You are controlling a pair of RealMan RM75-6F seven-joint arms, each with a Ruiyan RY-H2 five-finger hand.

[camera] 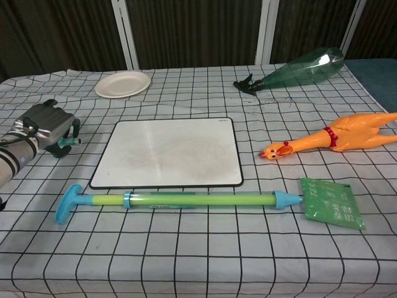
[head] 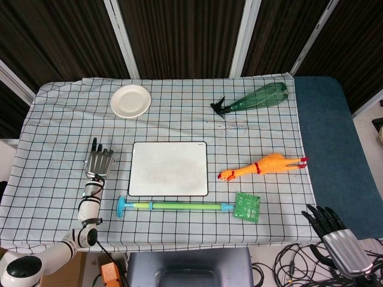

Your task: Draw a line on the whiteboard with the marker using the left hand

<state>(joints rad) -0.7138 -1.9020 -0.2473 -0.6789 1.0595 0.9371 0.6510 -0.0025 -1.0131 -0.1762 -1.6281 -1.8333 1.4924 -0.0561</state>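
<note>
White whiteboard (head: 169,168) lies flat mid-table. Left hand (head: 100,163) sits at its 9 o'clock, palm down, fingers curled over the marker (camera: 68,142) — teal tip pokes out toward the board, grip unclear. Right hand (head: 331,227) at 5 o'clock off the table — fingers spread, holding nothing.

Whiteboard (camera: 167,153) flat, white, black-edged — marker (camera: 66,143) lies just left.
</note>
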